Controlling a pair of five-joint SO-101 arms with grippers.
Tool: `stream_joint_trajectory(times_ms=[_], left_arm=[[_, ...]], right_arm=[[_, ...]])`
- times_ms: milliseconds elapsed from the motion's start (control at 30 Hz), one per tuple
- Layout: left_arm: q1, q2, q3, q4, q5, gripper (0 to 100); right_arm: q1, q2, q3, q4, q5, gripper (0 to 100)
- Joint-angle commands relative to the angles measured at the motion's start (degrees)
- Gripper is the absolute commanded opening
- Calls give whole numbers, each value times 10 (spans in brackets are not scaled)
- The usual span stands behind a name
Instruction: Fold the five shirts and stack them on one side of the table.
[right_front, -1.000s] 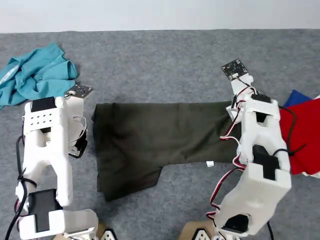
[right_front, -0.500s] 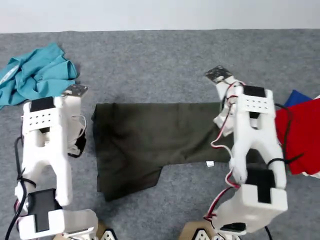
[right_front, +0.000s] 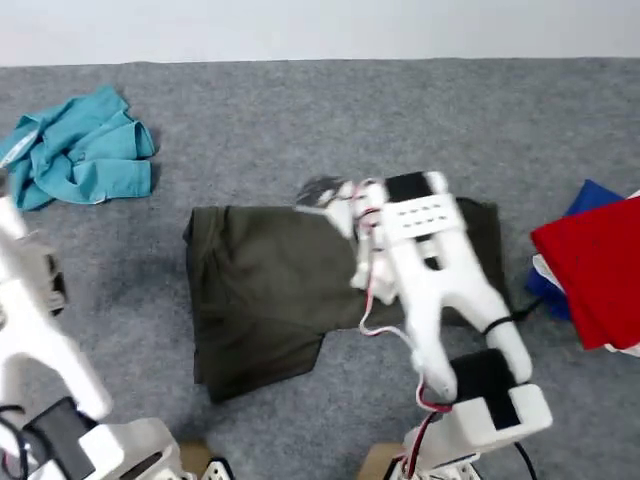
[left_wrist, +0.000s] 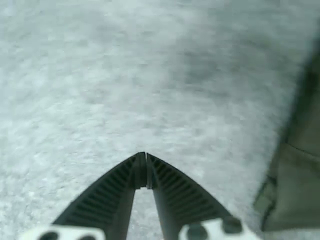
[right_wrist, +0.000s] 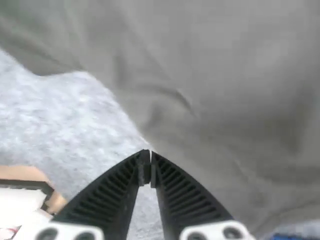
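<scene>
Olive shirt (right_front: 262, 292), long axis left-right

cloth on felt, plastic above

dark shirt (right_front: 260, 290): matt olive cloth, softly creased. teal shirt (right_front: 75, 150): crumpled cloth. red shirt (right_front: 590, 265): smoother cloth. table (right_front: 300, 120) shows rough grey felt. right arm (right_front: 430, 270): smooth white plastic. left gripper (left_wrist: 141, 159) and right gripper (right_wrist: 146, 154): black ribbed plastic.

You are looking down on a table (right_front: 560, 110) covered in grey, short-pile carpet (right_front: 300, 130), mottled and matte. A plain pale wall (right_front: 320, 28) is running as a narrow band along the far edge. Light is falling evenly, throwing only soft, faint shadows. Tan board pieces (right_front: 383, 462) are poking in at the near edge; in the right wrist view one tan board corner (right_wrist: 22, 175) is lying on the carpet.
</scene>
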Motion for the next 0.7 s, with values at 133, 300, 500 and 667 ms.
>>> stream_joint_trajectory(times_ms=[133,300,500,667], left_arm=[[-73,-26,-1,-68,-32,4],[-82,-26,66,-127,-63,4],[-88,-26,130,-176,-87,4],[-145,-26,137,-214,-86,4]], right_arm=[[-133,-36,103,-78,27,9],[-200,-36,126,-104,36,80],[-271,-36,126,-79,33,243],[-310,-32,124,-85,32,258]])
